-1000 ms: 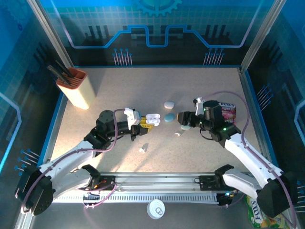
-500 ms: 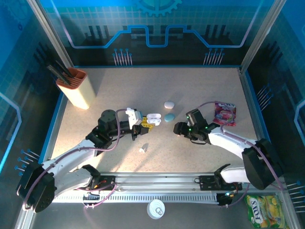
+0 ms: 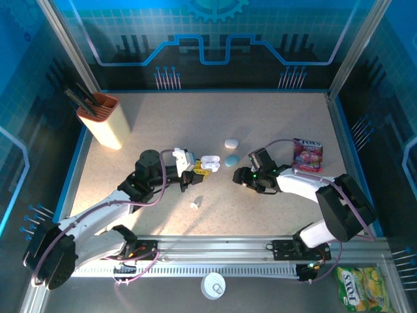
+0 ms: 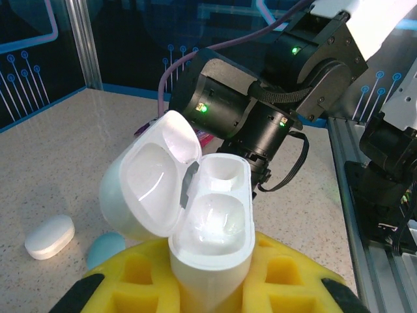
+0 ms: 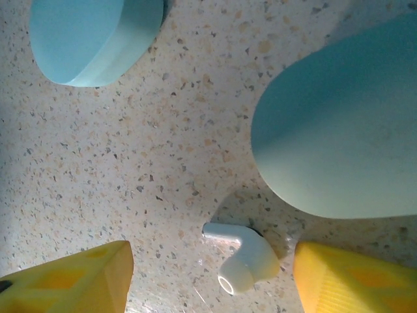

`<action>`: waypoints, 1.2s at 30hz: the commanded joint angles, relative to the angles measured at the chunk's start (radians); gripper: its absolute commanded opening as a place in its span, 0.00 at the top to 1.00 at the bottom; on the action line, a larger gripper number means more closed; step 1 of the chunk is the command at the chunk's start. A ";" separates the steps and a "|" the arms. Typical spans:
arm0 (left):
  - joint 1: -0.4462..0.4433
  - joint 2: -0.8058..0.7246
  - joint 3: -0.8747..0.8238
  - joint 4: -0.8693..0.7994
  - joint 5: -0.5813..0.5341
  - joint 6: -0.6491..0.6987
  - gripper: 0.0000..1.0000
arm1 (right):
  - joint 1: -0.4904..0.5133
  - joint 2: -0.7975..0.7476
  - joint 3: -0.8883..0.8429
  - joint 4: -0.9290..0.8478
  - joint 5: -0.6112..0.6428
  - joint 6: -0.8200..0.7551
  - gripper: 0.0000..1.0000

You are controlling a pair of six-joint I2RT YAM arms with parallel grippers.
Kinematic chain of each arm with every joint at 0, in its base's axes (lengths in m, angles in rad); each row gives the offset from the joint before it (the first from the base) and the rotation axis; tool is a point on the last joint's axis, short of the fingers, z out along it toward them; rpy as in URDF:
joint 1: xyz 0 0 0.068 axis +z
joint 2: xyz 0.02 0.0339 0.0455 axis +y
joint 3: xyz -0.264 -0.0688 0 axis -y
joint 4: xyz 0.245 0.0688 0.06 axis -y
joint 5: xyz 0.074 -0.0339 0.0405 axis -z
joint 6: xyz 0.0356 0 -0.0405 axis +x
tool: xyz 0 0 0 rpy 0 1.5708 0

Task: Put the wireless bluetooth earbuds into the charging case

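My left gripper (image 3: 197,168) is shut on the white charging case (image 3: 208,161), holding it upright with its lid swung open. In the left wrist view the case (image 4: 210,222) stands between the yellow pads (image 4: 140,277), and both of its wells are hollow. My right gripper (image 3: 242,177) is low over the table and open. One white earbud (image 5: 242,257) lies on the tabletop between its yellow fingers (image 5: 71,279), touching neither. A second earbud (image 3: 195,204) lies loose on the table in front of the left gripper.
A blue case (image 3: 231,160) and a white case (image 3: 232,143) lie just behind the grippers. A pale green case (image 5: 339,130) sits right beside the earbud. A cream holder with dark tools (image 3: 101,120) stands at the back left. A candy packet (image 3: 306,153) lies at the right.
The right arm has swung left and down to the table, bringing its fingers either side of the earbud, with the jaws a little narrower. The left arm and the case have stayed put.
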 commanded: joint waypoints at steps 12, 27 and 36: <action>-0.007 -0.037 0.018 -0.036 -0.027 0.049 0.85 | 0.032 0.084 0.116 0.000 -0.033 -0.047 0.44; -0.007 -0.036 0.017 -0.038 -0.035 0.059 0.85 | 0.143 0.218 0.403 -0.397 0.379 -0.286 0.49; -0.007 -0.054 0.015 -0.057 -0.047 0.068 0.85 | 0.197 0.383 0.553 -0.525 0.536 -0.354 0.62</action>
